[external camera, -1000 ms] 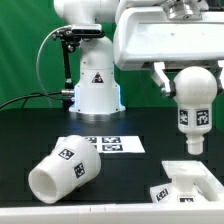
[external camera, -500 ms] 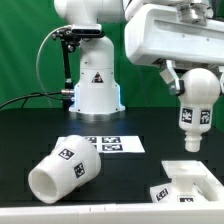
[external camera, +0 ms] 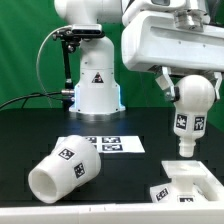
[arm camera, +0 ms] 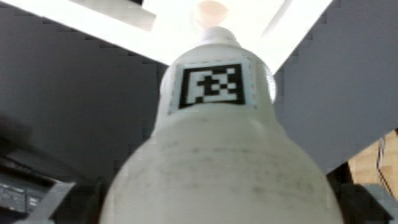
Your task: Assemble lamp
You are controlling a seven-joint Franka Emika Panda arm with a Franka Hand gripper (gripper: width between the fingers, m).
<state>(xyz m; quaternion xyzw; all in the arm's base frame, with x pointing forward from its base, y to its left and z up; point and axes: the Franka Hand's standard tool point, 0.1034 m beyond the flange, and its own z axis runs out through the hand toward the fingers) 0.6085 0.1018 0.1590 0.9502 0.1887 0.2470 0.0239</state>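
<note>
My gripper point(external camera: 185, 85) is shut on the round head of the white bulb point(external camera: 188, 116), which hangs neck down with a tag on its stem. It hovers above the blocky square base point(external camera: 192, 178) at the exterior view's right, its tip a little above the base's top. In the wrist view the bulb point(arm camera: 217, 150) fills the frame, its tagged neck pointing away toward the white base point(arm camera: 125, 25). The tapered shade point(external camera: 64, 168) lies on its side on the black table at the exterior view's left. My fingers are visible on both sides of the bulb in the wrist view.
The marker board point(external camera: 110, 146) lies flat behind the shade. The big white robot pedestal point(external camera: 95, 85) with a triangle sticker stands at the back, with a black cable beside it. The table's front edge runs just below the shade and base.
The gripper with the bulb has shifted: first toward the exterior view's right, then back left and slightly lower, closer over the base. Shade and base have not moved.
</note>
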